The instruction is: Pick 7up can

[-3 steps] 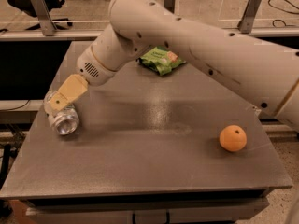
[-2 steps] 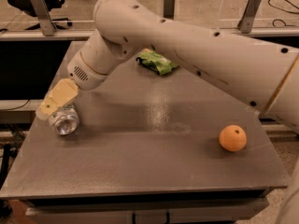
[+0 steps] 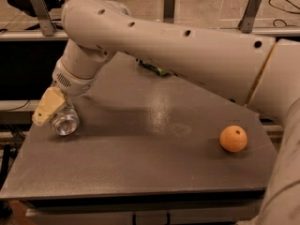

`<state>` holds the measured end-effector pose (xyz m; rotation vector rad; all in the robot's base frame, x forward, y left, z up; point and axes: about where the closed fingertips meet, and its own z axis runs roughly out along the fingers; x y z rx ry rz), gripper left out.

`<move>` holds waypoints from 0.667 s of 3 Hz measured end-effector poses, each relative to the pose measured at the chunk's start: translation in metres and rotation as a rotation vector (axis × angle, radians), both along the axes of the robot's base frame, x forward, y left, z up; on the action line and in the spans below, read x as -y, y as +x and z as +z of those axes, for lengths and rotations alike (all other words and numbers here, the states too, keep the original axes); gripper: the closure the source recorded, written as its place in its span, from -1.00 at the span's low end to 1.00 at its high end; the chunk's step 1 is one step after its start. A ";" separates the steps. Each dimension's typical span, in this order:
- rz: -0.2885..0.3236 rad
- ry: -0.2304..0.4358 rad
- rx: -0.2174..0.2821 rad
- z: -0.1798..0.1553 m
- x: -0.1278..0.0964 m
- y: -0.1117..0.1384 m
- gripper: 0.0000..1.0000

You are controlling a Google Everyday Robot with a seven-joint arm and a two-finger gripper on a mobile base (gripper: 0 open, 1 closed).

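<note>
Our arm (image 3: 187, 46) reaches across the far half of the grey table (image 3: 140, 168), from right to left. An orange (image 3: 233, 138) sits near the right edge, with bare tabletop between it and the left side. The gripper (image 3: 48, 109) hangs at the left edge, against the 7up can (image 3: 65, 122), which lies on its side there with its shiny end toward us. We cannot tell whether the claw is open or closed. A green bag (image 3: 152, 68) peeks out from behind the arm.
</note>
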<state>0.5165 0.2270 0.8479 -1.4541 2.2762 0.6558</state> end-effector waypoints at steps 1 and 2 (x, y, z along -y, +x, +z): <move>-0.014 -0.037 0.013 -0.003 -0.008 -0.002 -0.19; -0.024 -0.075 0.040 0.001 -0.007 -0.001 0.27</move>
